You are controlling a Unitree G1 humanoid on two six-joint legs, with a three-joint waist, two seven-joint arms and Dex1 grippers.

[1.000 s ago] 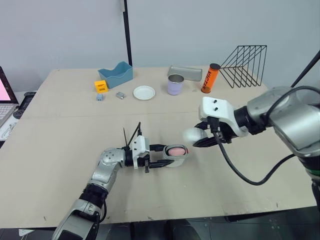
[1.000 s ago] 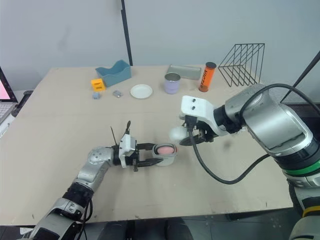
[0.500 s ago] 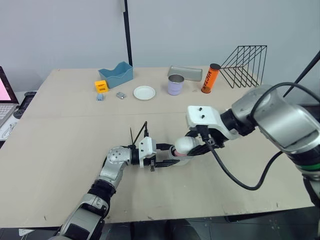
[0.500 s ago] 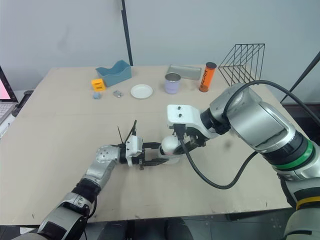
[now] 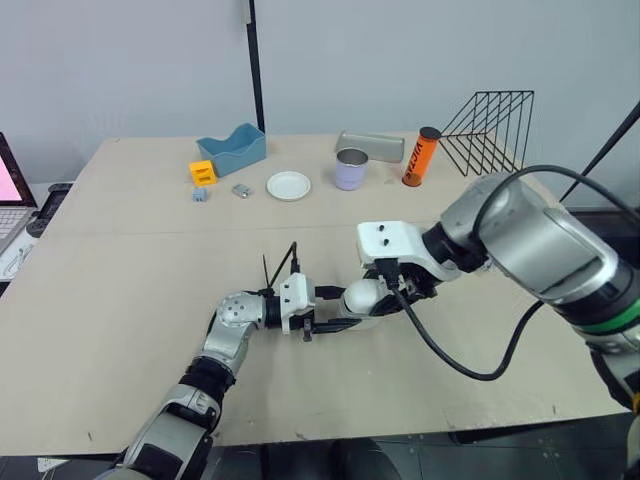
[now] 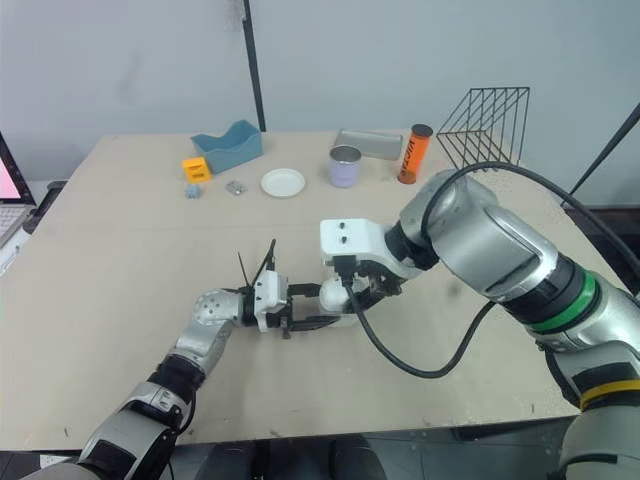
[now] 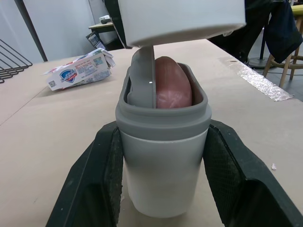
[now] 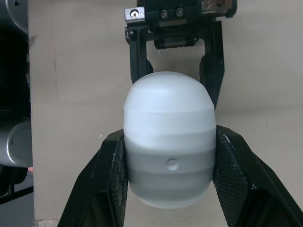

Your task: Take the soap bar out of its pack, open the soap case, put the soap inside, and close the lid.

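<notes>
A: Status on the lid (image 5: pixel 362 296)?
B: A second ago it hung off to the right. Now the right gripper (image 8: pixel 170 151) has it pinched directly over the soap case (image 7: pixel 163 165). Not seated yet: pink soap (image 7: pixel 173 87) shows in the gap above the case mouth.
A: Left side?
B: Left gripper (image 5: pixel 338 310) clamps the case body on both flanks, upright on the table (image 5: pixel 130 300). Only the press-down is left, I'd say.
A: Room?
B: Plenty. Mid-table, edges well apart, cup (image 5: pixel 350 170) and orange can (image 5: pixel 420 157) far back. Empty pack (image 7: pixel 80 71) lies clear.
</notes>
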